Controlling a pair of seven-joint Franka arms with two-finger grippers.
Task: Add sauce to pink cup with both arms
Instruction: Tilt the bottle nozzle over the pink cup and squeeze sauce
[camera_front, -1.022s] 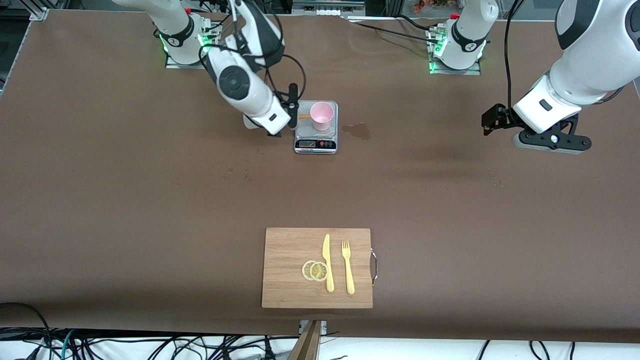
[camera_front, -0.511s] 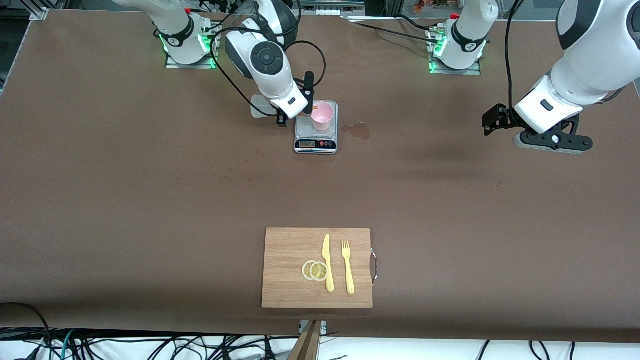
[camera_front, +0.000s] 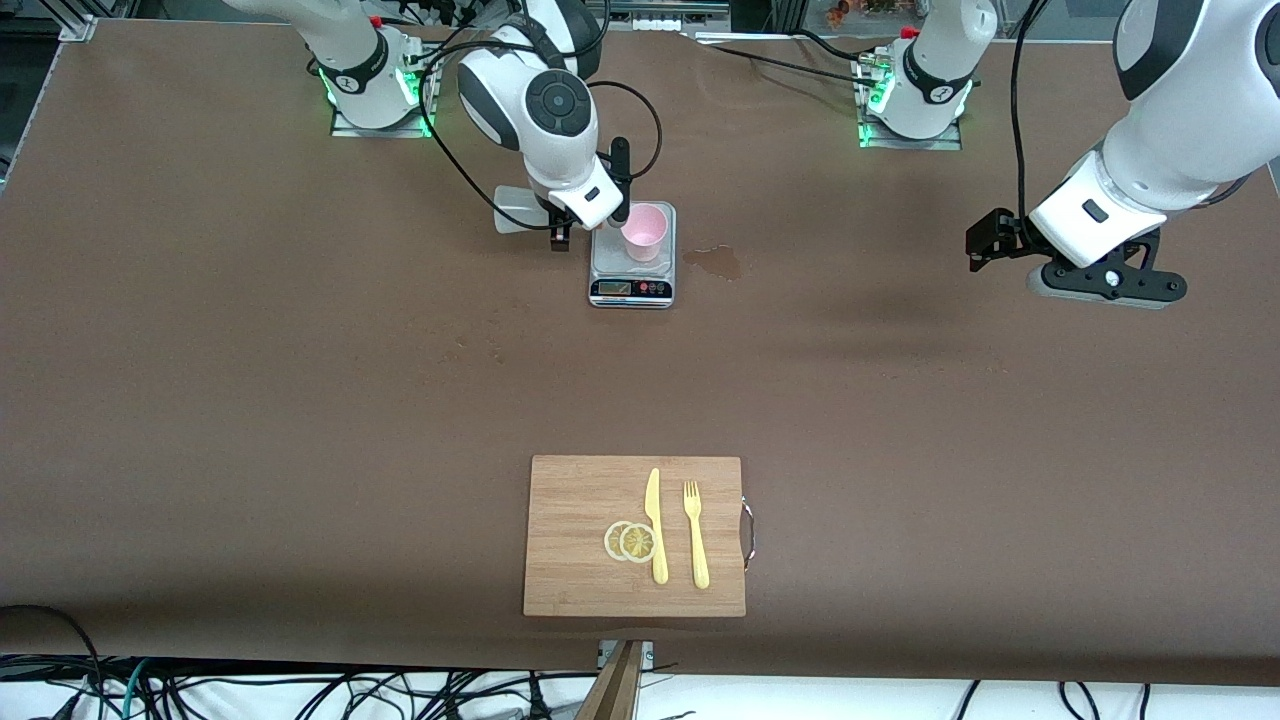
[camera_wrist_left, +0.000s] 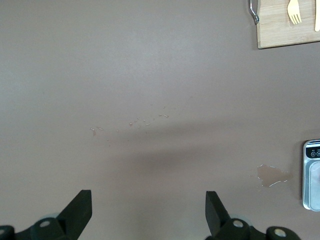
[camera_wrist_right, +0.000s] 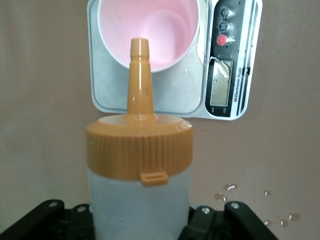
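The pink cup stands upright on a grey scale near the robots' bases. My right gripper hangs beside the scale, toward the right arm's end. In the right wrist view this gripper is shut on the sauce bottle. The bottle's orange nozzle points at the cup, with its tip over the cup's rim. The cup looks empty. In the front view the wrist hides the bottle. My left gripper waits open and empty above bare table at the left arm's end, and it also shows in the left wrist view.
A wet stain lies on the table beside the scale toward the left arm's end. Drops lie by the scale. A wooden cutting board with a knife, a fork and lemon slices sits near the front camera.
My right wrist has swung up and turned, carrying the bottle closer to the cup. The nozzle, visible earlier in the front view, is now hidden. The left arm has not moved.
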